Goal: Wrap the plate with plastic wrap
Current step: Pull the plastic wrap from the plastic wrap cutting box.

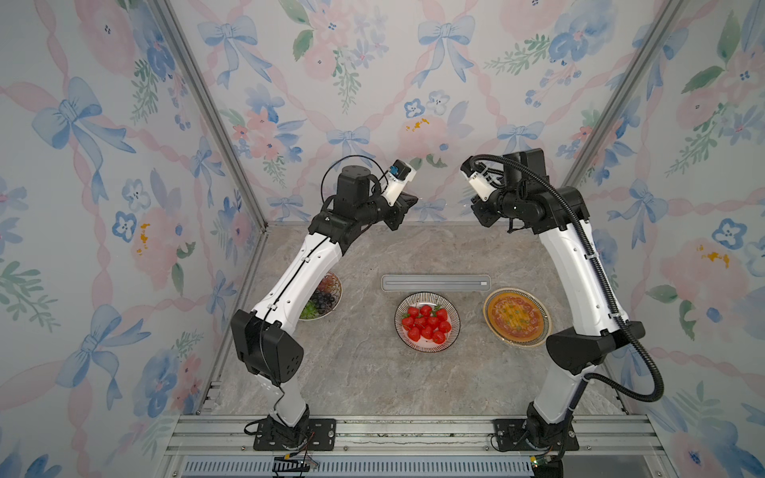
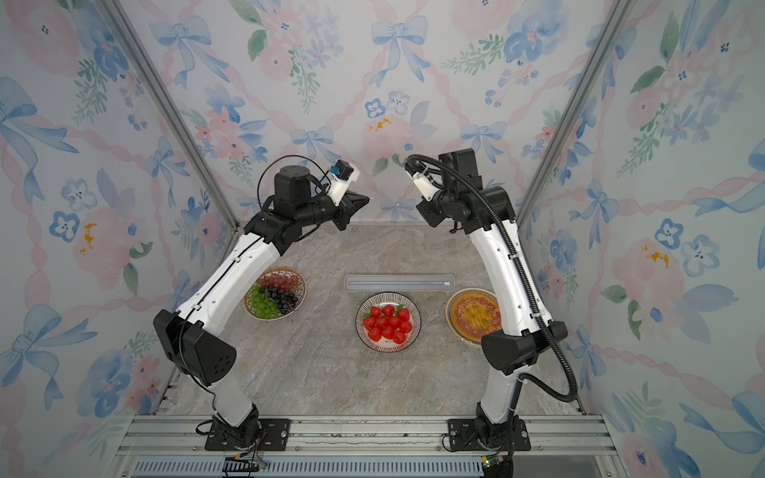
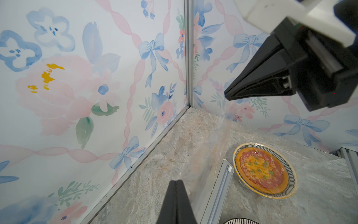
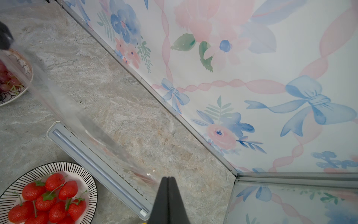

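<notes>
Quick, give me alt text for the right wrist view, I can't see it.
The right gripper, shut, pinches the plastic wrap, a clear sheet stretched above the marble table. On the table lie the wrap box, a plate of strawberries and, at the edge, a plate of grapes.

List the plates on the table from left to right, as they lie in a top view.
In a top view: plate of grapes → striped plate of strawberries → yellow-rimmed plate of pizza.
</notes>
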Robot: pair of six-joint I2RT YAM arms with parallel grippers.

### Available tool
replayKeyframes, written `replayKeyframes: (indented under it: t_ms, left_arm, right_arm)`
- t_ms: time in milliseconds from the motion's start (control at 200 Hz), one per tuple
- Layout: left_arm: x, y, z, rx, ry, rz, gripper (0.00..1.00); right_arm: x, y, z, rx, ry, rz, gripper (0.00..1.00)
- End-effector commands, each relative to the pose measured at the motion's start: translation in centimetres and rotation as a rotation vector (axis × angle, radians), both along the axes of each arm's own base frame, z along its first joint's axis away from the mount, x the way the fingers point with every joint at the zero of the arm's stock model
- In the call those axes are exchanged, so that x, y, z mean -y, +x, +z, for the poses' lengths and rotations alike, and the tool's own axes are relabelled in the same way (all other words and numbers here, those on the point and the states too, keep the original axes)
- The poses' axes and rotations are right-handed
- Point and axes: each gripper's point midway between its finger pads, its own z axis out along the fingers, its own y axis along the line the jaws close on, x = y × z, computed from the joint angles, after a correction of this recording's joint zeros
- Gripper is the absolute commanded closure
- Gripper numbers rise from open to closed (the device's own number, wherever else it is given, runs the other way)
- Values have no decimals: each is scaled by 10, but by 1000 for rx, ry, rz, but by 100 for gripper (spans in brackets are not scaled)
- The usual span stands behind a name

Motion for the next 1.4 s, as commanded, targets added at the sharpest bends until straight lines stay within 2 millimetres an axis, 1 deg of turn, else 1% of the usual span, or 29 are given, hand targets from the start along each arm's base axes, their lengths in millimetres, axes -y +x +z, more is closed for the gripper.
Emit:
replayKeyframes:
  t_ms: [0, 160, 265, 340, 525, 600, 660, 810, 865, 950, 1015, 1035, 1045, 1070, 1170, 1225, 1240, 1330, 1390]
  left_arm:
    - [-9, -16, 54, 130, -49, 13, 100]
    - [-12, -17, 59, 140, -53, 23, 100]
    - [-13, -14, 54, 132, -48, 29, 100]
    - [-12, -10, 44, 112, -37, 33, 100]
    - [-6, 4, 3, 34, 1, 28, 100]
    - [-6, 7, -9, 16, 16, 29, 100]
    - [-8, 9, -18, 6, 31, 32, 100]
    - [-14, 0, -24, 3, 43, 17, 100]
    - [-14, -7, -25, 2, 43, 2, 100]
    - [-14, -22, -34, -20, 50, -28, 100]
    - [-15, -34, -50, -49, 67, -35, 100]
    - [-15, -38, -55, -59, 74, -34, 100]
    - [-15, -40, -58, -65, 78, -33, 100]
    - [-16, -46, -65, -76, 87, -31, 100]
    - [-24, -69, -92, -136, 108, -21, 100]
    - [-26, -81, -106, -171, 117, -18, 100]
    - [-28, -85, -108, -174, 119, -14, 100]
    - [-32, -106, -124, -214, 126, -4, 100]
    - [-32, -120, -134, -253, 117, -11, 100]
  right_arm:
    - [-4, -7, 43, 120, 54, -2, 100]
    - [-6, -5, 44, 126, 60, -1, 100]
    - [-9, -3, 39, 116, 58, 3, 100]
    - [-10, -1, 31, 94, 51, 4, 100]
    - [-17, 7, -6, 11, 33, 8, 100]
    - [-20, 8, -17, -13, 26, 9, 100]
    - [-23, 8, -23, -25, 24, 13, 100]
    - [-25, -2, -25, -33, 31, 23, 100]
    - [-26, -9, -27, -39, 33, 28, 100]
    - [-29, -23, -36, -62, 29, 39, 100]
    - [-32, -38, -47, -89, 28, 42, 100]
    - [-34, -40, -57, -108, 24, 39, 100]
    - [-33, -46, -52, -99, 32, 39, 100]
    - [-33, -53, -56, -106, 38, 36, 100]
    - [-30, -79, -77, -142, 51, -4, 100]
    - [-26, -94, -92, -174, 49, -33, 100]
    - [-26, -98, -93, -178, 53, -39, 100]
    - [-24, -124, -119, -234, 39, -72, 100]
    - [-23, -140, -136, -271, 36, -98, 100]
